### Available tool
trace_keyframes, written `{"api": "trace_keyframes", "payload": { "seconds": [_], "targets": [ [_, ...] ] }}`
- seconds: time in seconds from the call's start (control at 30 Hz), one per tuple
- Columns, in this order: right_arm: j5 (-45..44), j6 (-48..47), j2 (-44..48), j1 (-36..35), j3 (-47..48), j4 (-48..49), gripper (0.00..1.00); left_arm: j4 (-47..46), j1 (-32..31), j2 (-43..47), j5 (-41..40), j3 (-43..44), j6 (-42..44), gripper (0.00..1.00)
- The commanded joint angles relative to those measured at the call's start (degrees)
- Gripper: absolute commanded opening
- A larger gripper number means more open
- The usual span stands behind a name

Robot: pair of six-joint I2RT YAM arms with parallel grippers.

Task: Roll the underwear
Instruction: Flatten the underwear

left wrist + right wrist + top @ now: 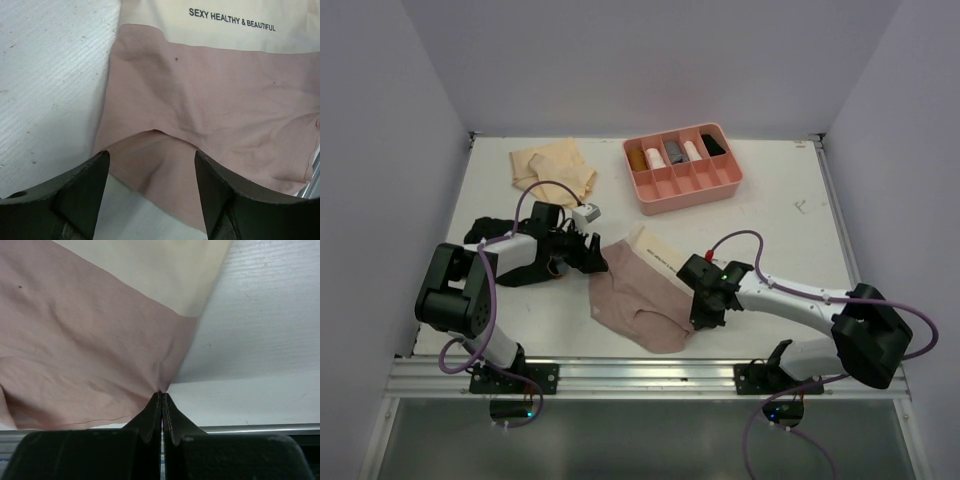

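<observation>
The dusty pink underwear (pixel 638 295) lies flat near the table's front edge, its cream waistband (pixel 656 250) toward the back. My left gripper (pixel 594 258) is open at its left side; in the left wrist view the fingers (pixel 82 192) straddle a leg-opening edge of the pink cloth (pixel 215 100). My right gripper (pixel 703 318) is shut on the garment's right edge, and the cloth (pixel 75 340) puckers into the closed tips (pixel 161 396). The black underwear (pixel 492 233) is partly hidden under my left arm. The pale tan underwear (pixel 555 165) lies at the back left.
A pink divided tray (pixel 725 180) holding several rolled items stands at the back right. The metal front rail (pixel 640 375) runs just below the pink garment. Grey walls enclose the table on three sides.
</observation>
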State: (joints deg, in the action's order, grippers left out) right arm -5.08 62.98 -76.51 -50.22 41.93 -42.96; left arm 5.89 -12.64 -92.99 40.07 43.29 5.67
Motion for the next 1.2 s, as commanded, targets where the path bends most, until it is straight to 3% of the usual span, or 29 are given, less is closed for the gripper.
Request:
{"api": "trace_keyframes", "payload": {
  "seconds": [0.0,0.53,0.7,0.77,0.8,0.83,0.87,0.93,1.03,1.17],
  "targets": [
    [-1.9,0.1,0.9,-0.1,-2.0,-1.5,0.00,0.9,0.7,0.2,-1.7,1.7,1.8,0.73],
    [-5.2,-5.3,0.5,0.2,-1.0,-2.7,0.00,5.8,1.0,3.8,-2.7,1.3,4.3,0.71],
    [-6.7,-9.7,-2.6,1.0,0.5,-2.0,0.00,8.2,1.0,6.7,1.7,0.3,7.9,0.74],
    [-7.5,-11.3,-2.5,1.1,1.5,-3.2,0.16,11.0,1.1,8.4,5.7,0.4,12.1,0.75],
    [-7.7,-11.6,-1.5,1.1,2.1,-3.3,0.33,12.0,1.1,9.1,7.0,0.7,13.8,0.75],
    [-8.2,-11.9,0.0,1.1,2.3,-3.5,0.39,12.7,1.1,10.5,7.6,1.0,15.1,0.75],
    [-8.5,-12.1,1.6,1.1,2.5,-3.4,0.52,12.7,1.1,11.2,7.8,1.9,16.0,0.74],
    [-10.3,-12.5,8.5,1.3,3.3,-3.4,0.63,11.3,1.2,11.9,6.8,3.2,15.6,0.74],
    [-12.0,-14.0,15.0,5.6,4.8,-4.1,0.62,9.0,1.2,7.0,5.3,8.7,12.4,0.69],
    [-9.2,-18.1,13.9,14.2,5.1,-2.6,0.53,5.6,1.1,-0.8,4.1,16.0,8.3,0.63]
  ]
}}
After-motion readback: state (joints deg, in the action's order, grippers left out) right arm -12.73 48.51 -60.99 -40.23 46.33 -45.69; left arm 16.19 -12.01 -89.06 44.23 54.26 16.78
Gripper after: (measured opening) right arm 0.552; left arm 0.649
